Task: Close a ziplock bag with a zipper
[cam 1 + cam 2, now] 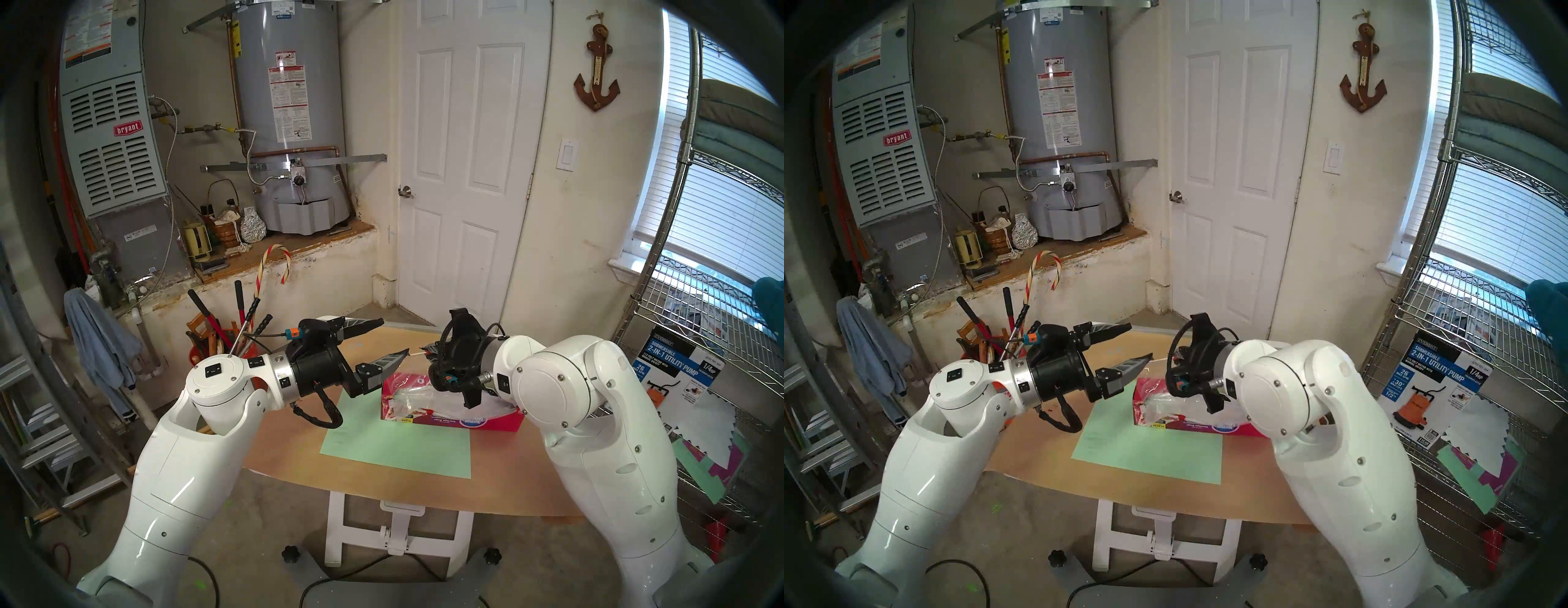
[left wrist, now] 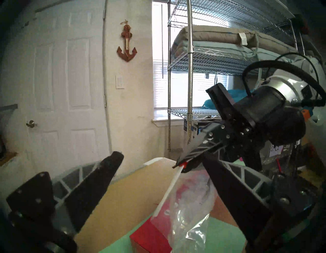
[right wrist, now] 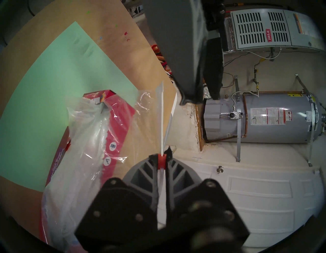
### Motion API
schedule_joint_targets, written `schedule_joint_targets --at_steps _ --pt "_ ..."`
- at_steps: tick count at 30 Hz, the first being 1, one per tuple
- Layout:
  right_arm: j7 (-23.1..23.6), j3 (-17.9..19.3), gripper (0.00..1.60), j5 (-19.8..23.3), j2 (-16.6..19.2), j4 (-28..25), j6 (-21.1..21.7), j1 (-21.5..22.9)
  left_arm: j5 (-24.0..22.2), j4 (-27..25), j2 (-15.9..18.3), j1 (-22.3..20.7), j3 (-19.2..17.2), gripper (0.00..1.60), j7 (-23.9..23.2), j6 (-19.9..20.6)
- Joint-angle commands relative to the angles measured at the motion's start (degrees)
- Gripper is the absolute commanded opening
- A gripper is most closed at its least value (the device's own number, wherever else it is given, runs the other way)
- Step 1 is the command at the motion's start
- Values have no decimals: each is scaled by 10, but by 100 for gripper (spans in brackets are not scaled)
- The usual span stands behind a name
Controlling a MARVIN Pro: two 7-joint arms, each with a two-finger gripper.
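Observation:
In the right wrist view my right gripper (image 3: 161,157) is shut on the small red slider (image 3: 161,161) of the zipper, whose white strip (image 3: 161,123) runs straight out from the fingertips. The clear ziplock bag (image 3: 84,150) hangs from that strip and drapes over a long red cardboard box (image 3: 120,113). In the left wrist view my left gripper (image 2: 160,157) stands wide open. The strip (image 2: 169,190) and bag (image 2: 190,212) lie between its fingers, touching neither. From the head, the left gripper (image 1: 393,338) faces the strip's free end (image 1: 418,351), with the bag (image 1: 411,401) below.
The red box (image 1: 466,418) lies on a tan table (image 1: 297,450) at the far edge of a green sheet (image 1: 394,446). A bucket of long-handled tools (image 1: 225,339) stands off the table's left side. A wire shelf rack (image 1: 700,339) stands to the right.

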Motion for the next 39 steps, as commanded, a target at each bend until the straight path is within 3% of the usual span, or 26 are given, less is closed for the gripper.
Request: schedule_joint_targets --at_steps 1,5,12,39 --pt "-7 0 21 -4 -2 -17 2 -1 3 -7 11 4 -9 160 -3 -2" --pt "-7 0 23 -6 -2 -18 1 -2 18 6 12 3 -1 160 -16 -35" --pt "-6 -6 23 -10 -6 -18 1 -2 29 29 -1 -12 23 160 -27 -49" --pt "-1 -10 23 -11 -6 -22 3 -2 36 74 -21 -45 33 160 -33 -67"
